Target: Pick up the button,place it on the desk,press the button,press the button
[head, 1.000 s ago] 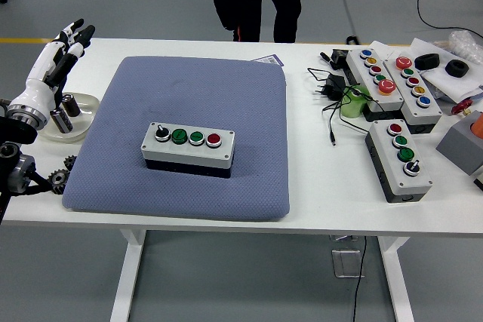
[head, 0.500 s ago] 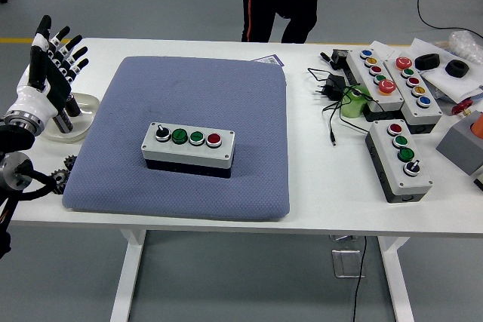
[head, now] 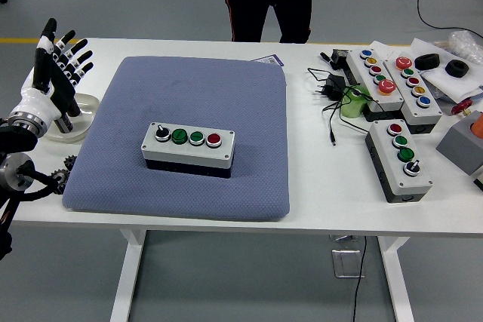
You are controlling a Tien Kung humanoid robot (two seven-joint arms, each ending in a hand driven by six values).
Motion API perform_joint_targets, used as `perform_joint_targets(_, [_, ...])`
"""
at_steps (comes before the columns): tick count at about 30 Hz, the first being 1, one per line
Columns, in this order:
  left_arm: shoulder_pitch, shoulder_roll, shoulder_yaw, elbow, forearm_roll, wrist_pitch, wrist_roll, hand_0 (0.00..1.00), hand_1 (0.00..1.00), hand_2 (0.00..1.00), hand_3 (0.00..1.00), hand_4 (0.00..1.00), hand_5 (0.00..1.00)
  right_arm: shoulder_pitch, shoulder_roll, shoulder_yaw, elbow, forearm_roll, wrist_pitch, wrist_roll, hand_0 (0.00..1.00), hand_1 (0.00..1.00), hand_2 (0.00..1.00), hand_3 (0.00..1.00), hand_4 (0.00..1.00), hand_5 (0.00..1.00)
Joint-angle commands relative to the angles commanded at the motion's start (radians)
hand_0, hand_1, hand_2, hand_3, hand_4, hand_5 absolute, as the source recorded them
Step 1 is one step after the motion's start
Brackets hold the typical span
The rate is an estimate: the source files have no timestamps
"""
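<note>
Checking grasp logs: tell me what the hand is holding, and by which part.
Nothing is held: the left hand is raised with spread fingers.

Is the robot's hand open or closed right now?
Open. The left hand is raised at the table's left edge with its fingers spread apart, holding nothing.

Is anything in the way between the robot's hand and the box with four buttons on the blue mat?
No. Only bare blue mat lies between the open left hand and the button box.
</note>
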Motion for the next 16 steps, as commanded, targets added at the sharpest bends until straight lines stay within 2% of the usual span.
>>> perform_joint_targets(6, [-0.003, 0.006, 0.007, -0.007, -0.009, -0.002, 0.007, 0.940, 0.922, 0.944, 0.998, 0.829, 0.998, 0.002, 0.003, 0.023, 0.000, -0.026, 0.000, -0.002, 0.747, 0.702, 0.713, 0.583, 0.182, 0.135])
perform_joint_targets(10, [-0.028, 0.017, 0.006, -0.007, -0.009, -0.004, 0.007, 0.940, 0.922, 0.944, 0.998, 0.829, 0.998, 0.021, -0.002, 0.018, 0.000, -0.029, 0.000, -0.001, 0.747, 0.702, 0.713, 0.583, 0.182, 0.135])
perform_joint_targets(16, [-0.036, 0.015, 0.010, -0.011, -0.005, -0.006, 0.009, 0.938, 0.923, 0.944, 0.998, 0.827, 0.998, 0.019, -0.002, 0.024, 0.000, -0.023, -0.002, 0.003, 0.747, 0.702, 0.713, 0.583, 0.182, 0.135])
